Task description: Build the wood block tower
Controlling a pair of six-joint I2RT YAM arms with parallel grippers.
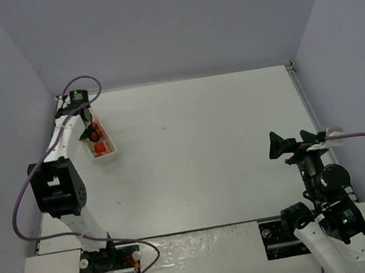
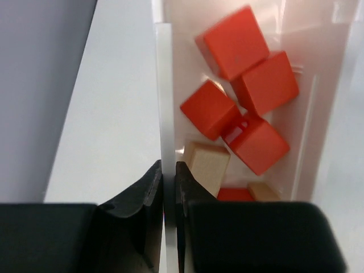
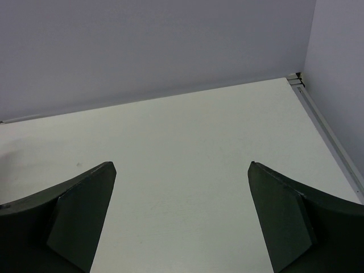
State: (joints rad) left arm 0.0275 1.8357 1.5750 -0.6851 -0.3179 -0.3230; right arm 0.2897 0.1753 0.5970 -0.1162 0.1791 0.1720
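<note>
Five bright red wooden cubes [image 2: 233, 41] and two pale tan wooden blocks [image 2: 206, 165] are lying loose inside the long white rectangular tray [image 2: 164, 85], upper left of the overhead view; the left gripper [image 2: 169, 182], its arm reaching far out, is pinching the tray's side wall; the right gripper [image 3: 181, 170] is hovering lower right with its fingers spread wide.

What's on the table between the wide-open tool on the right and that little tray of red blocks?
Nothing. The top view shows only bare white table between the right tool and the tray holding the red blocks.
</note>
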